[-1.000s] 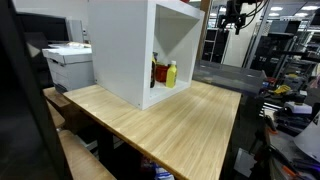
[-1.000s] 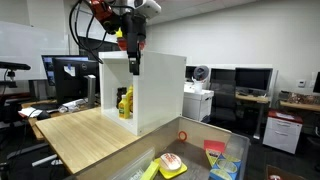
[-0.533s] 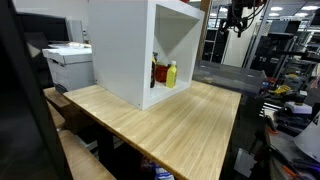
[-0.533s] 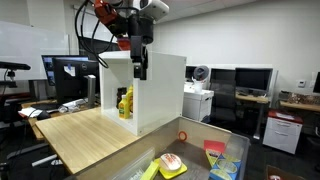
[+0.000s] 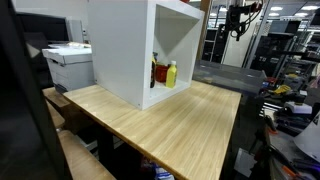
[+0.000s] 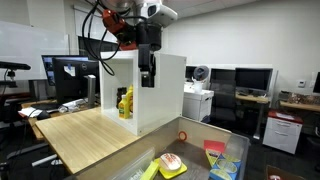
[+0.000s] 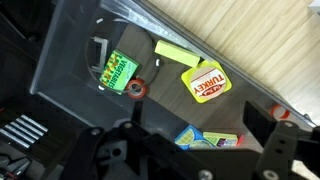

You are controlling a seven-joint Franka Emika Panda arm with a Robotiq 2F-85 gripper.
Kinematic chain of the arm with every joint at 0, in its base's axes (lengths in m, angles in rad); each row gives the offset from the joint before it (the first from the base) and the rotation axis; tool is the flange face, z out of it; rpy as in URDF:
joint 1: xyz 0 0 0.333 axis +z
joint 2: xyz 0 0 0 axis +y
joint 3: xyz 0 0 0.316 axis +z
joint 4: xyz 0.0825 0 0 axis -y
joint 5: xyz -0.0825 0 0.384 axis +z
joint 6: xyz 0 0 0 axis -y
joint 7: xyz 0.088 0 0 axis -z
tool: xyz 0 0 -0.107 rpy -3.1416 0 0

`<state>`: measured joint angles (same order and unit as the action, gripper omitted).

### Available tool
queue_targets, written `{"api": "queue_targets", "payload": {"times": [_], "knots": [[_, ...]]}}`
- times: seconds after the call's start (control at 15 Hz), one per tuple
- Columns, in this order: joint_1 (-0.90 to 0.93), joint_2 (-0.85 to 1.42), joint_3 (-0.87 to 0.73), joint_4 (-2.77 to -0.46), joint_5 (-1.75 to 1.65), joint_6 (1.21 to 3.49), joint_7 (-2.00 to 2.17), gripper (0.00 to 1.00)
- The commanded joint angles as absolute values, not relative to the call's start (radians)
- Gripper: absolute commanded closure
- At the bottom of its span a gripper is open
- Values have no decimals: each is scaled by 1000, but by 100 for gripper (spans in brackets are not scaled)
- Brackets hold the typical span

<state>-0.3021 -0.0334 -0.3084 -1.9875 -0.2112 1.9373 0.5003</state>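
Although the black 2-finger gripper (image 5: 238, 24) shows in an exterior view only as a small dark shape high beyond the white open-front cabinet (image 5: 125, 50), its jaws cannot be judged there. In an exterior view it (image 6: 148, 82) points straight down before the cabinet with nothing in its jaws, and the dark grey plastic bin (image 6: 195, 133) lies lower, well apart from it. In the wrist view the 2 fingers (image 7: 112, 150) stand fully spread and empty. The flat blue-green packet (image 7: 205, 137) lies in the bin between them, covering only part of the gap; the yellow packet with the red turkey label (image 7: 205, 80) lies beyond it.
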Motion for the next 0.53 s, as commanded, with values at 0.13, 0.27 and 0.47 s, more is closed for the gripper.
{"api": "queue_targets", "payload": {"times": [0.13, 0.27, 0.47], "knots": [[-303, 30, -310, -1962, -219, 1965, 522, 0], [-305, 43, -314, -1957, -222, 1972, 516, 0], [-308, 61, -322, -1946, -221, 1985, 501, 0]]}}
